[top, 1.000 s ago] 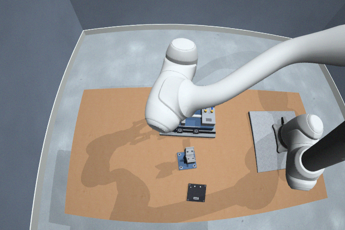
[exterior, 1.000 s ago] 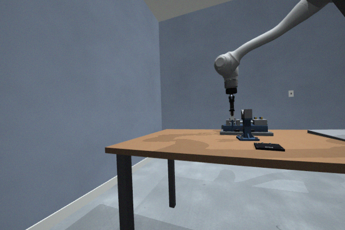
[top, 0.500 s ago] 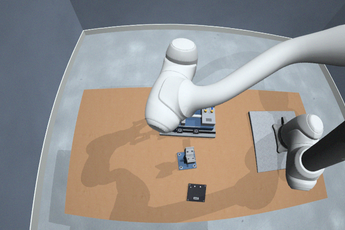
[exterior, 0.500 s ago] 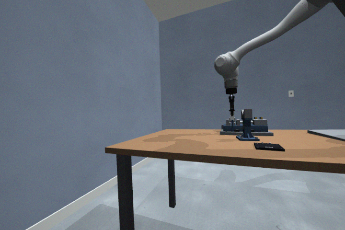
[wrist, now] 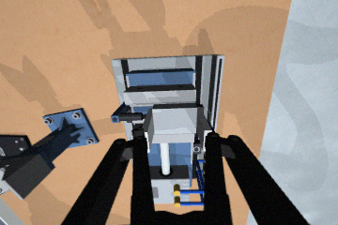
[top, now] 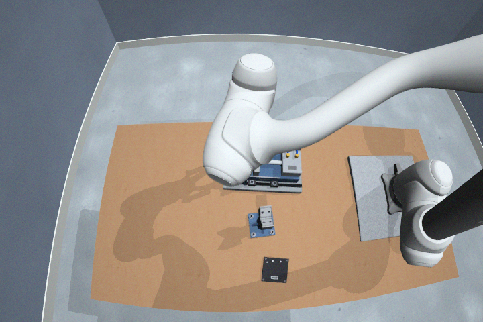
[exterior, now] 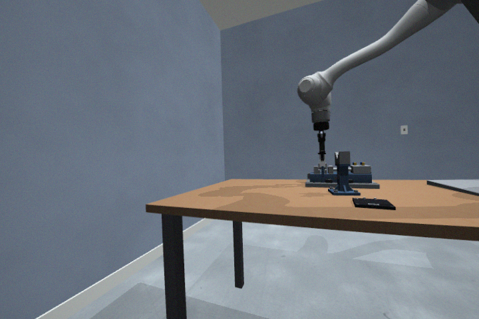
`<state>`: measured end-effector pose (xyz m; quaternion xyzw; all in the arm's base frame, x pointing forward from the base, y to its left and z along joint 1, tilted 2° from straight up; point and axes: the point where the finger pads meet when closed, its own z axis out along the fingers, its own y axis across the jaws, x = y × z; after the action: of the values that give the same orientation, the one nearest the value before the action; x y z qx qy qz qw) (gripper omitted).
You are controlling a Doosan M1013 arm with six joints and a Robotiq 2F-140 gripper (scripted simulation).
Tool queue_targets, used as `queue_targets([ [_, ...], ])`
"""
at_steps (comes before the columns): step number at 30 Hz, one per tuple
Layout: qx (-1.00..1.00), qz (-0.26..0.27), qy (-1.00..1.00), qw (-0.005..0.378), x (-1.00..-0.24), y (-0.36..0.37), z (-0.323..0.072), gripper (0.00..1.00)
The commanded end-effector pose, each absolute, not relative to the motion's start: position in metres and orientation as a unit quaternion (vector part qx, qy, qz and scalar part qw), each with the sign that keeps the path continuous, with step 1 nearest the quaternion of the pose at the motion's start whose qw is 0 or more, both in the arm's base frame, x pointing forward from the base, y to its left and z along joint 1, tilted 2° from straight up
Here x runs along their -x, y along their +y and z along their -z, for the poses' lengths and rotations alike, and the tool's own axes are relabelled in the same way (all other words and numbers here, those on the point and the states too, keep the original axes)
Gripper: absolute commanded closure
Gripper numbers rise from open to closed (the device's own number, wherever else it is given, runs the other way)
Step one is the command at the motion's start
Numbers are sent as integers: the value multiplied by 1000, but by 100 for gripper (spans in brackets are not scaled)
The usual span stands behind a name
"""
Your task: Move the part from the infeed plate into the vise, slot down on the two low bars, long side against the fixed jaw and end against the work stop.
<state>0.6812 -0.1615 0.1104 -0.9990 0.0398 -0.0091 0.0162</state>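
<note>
In the wrist view my gripper [wrist: 175, 115] is shut on the part [wrist: 172, 124], a light grey block, held by its two sides directly over the vise [wrist: 169, 89]. The block hangs above the gap between the jaws, with the blue fixed jaw [wrist: 160, 79] beyond it and the cylinder rod [wrist: 164, 158] below it. The work stop [wrist: 125, 117], a short dark rod, points in from the left beside the block. From the side view the gripper [exterior: 322, 159] reaches down to the vise [exterior: 342, 177]. In the overhead view the arm hides most of the vise [top: 276, 174].
The V-block [top: 265, 220] stands on its blue base in front of the vise. The black infeed plate [top: 275, 269] lies nearer the table's front edge with nothing on it. A grey mat [top: 379, 193] under the robot base lies to the right.
</note>
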Motion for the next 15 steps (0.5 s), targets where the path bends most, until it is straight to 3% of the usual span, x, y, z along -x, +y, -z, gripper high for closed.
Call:
queue_targets([
  [1,999,9,40,16,-681,-161,-111,100],
  [7,999,9,40,16,-681,-161,-111,100],
  [8,999,9,40,16,-681,-161,-111,53],
  [15,999,9,40,16,-681,-161,-111,53],
])
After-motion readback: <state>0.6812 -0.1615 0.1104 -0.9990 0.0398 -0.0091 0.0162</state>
